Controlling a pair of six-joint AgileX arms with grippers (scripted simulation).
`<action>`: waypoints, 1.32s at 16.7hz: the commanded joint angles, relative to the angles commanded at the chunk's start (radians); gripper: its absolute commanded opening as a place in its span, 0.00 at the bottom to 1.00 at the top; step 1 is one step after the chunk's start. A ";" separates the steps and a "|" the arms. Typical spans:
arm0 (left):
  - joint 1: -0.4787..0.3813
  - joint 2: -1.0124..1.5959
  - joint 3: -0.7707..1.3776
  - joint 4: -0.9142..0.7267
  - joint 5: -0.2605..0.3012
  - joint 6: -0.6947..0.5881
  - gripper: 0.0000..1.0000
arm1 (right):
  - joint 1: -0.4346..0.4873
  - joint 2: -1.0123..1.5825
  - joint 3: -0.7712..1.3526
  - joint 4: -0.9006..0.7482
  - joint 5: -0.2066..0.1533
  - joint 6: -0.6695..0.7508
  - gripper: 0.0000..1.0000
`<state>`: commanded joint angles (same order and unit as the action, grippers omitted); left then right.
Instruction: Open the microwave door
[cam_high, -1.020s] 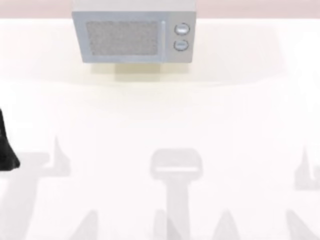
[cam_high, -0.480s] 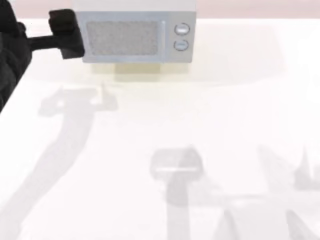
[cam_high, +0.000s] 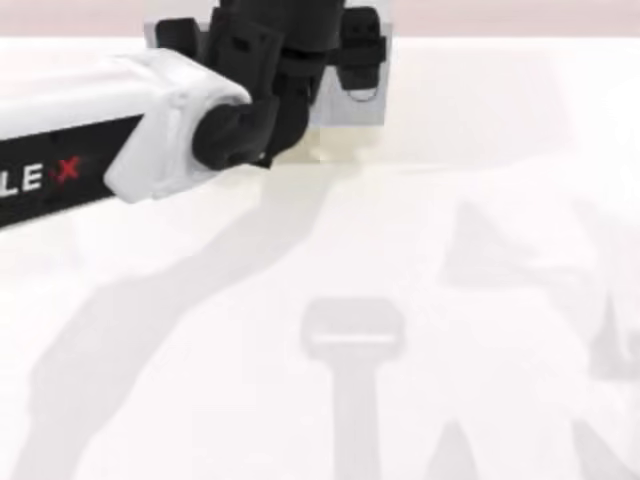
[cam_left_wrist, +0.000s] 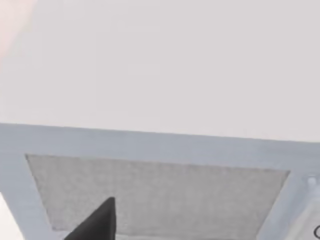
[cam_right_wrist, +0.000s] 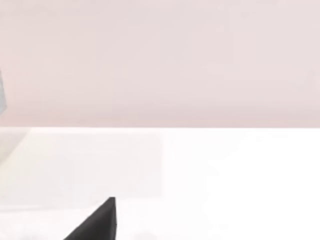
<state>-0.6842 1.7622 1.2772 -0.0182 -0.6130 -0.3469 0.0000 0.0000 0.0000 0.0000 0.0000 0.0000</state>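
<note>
White surface (cam_high: 420, 300), pink wall behind. Microwave (cam_high: 372, 112) upper centre of frame, microwave door (cam_left_wrist: 150, 195) shut. Left hand (cam_high: 300, 60) over it, opening cannot tell. Door likely rigid, hinged; take free edge beside knobs.

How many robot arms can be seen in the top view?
1. The left arm reaches in from the left over the microwave at the far edge, covering most of its front. The right arm is outside this view.

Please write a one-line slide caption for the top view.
Left arm reaches across the microwave at the table's far edge, hiding its door.
</note>
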 joint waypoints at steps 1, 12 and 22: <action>-0.020 0.048 0.033 -0.004 -0.018 -0.008 1.00 | 0.000 0.000 0.000 0.000 0.000 0.000 1.00; -0.040 0.185 0.134 -0.001 -0.037 -0.009 1.00 | 0.000 0.000 0.000 0.000 0.000 0.000 1.00; 0.046 0.385 0.302 0.059 0.039 0.045 1.00 | 0.000 0.000 0.000 0.000 0.000 0.000 1.00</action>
<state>-0.6387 2.1468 1.5792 0.0404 -0.5738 -0.3015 0.0000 0.0000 0.0000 0.0000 0.0000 0.0000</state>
